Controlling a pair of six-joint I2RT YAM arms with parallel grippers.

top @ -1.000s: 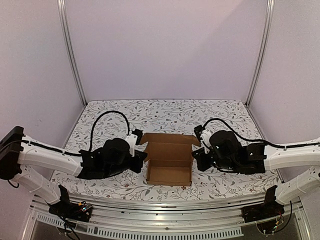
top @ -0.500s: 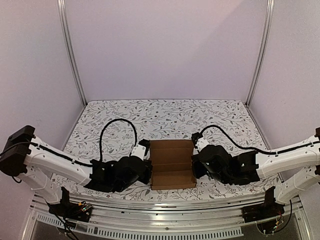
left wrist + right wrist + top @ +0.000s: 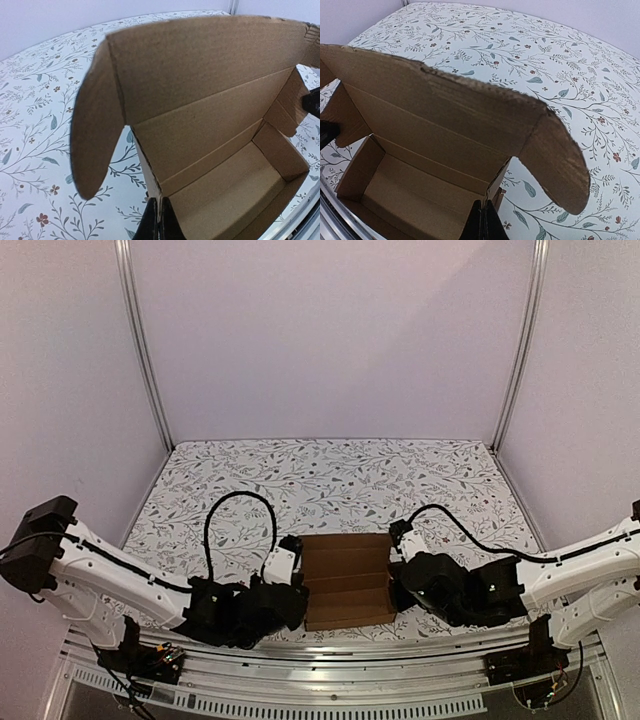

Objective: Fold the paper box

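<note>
Left gripper (image 3: 158, 226): jaws pressed together, pinching the left end wall of the plain brown cardboard paper box (image 3: 220, 165). Right gripper (image 3: 482, 222) likewise pinches the opposite wall. The box between them now sits nearer the front of the floral-printed table cover (image 3: 340, 470) than a second ago, and its lid (image 3: 445, 115) still stands raised. Judgement: closure is under way, but the rounded ear flaps (image 3: 95, 130) are not yet tucked.

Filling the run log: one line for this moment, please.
box: lid raised | left gripper: shut on box | right gripper: shut on box
</note>
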